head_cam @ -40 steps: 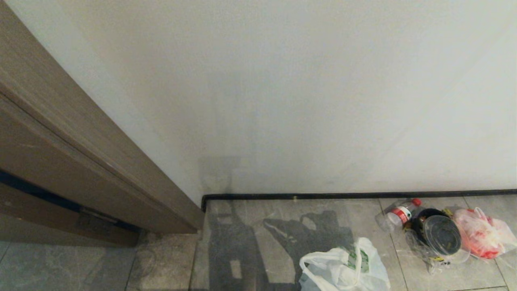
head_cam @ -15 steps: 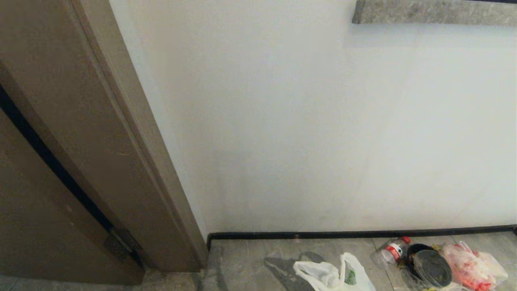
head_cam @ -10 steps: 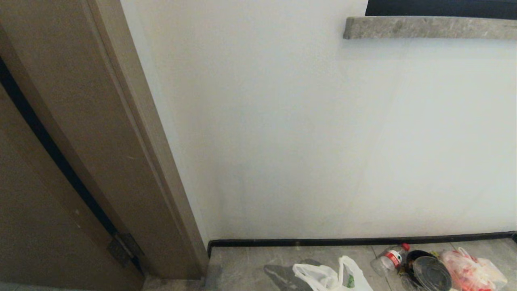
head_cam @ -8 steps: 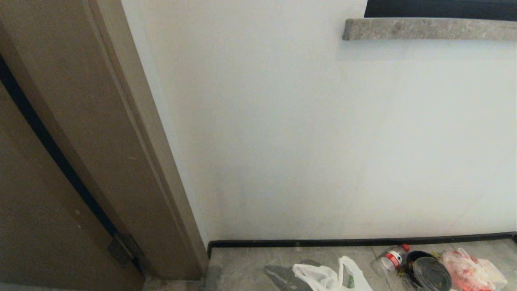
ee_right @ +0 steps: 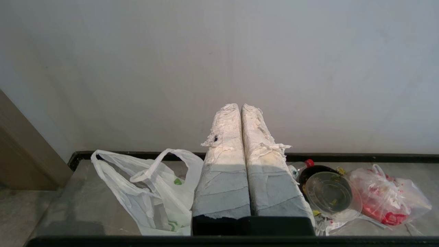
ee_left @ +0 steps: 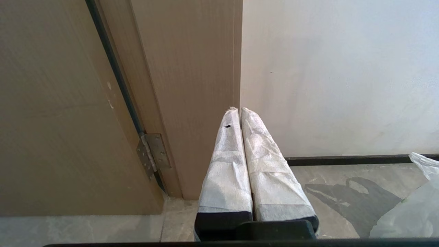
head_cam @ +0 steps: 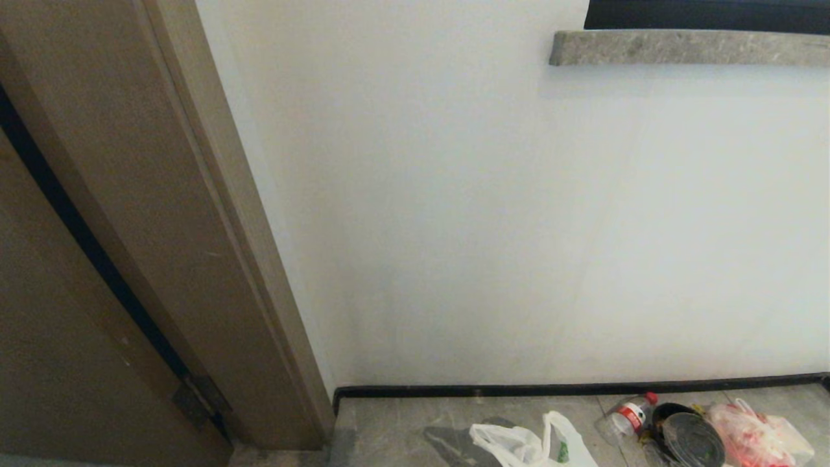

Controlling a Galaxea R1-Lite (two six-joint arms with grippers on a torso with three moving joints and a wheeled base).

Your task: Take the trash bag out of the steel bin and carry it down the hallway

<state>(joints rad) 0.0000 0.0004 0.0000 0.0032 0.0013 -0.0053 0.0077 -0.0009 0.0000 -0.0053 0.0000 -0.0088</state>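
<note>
The biggest thing here is the white wall [head_cam: 519,227], and it fills most of the head view. Next to it stands 1 brown door frame [head_cam: 194,227], and I think this corner sits at the end of the hallway [head_cam: 402,421], because the grey floor tiles stop at the black baseboard [head_cam: 570,388]. High on the wall is 1 grey stone ledge [head_cam: 687,47]. The trash bag [head_cam: 528,446] lies on the floor near the wall, floppy and open, with its 2 loop handles sticking up. I think it lies there because it was set down, so it looks like the carrying part is done. No steel bin shows in any view. Just beside the bag is a little pile of other trash, maybe put there to be thrown out: 1 clear bag with red stuff [head_cam: 758,436], 1 black bowl with a clear lid [head_cam: 690,438] and 1 bottle with a red cap [head_cam: 626,415]. There are 2 grippers. The left gripper [ee_left: 239,111] points at the door frame and the right gripper [ee_right: 240,107] points at the wall above the trash. Both are pressed closed with nothing between them, because neither arm is doing any work.
</note>
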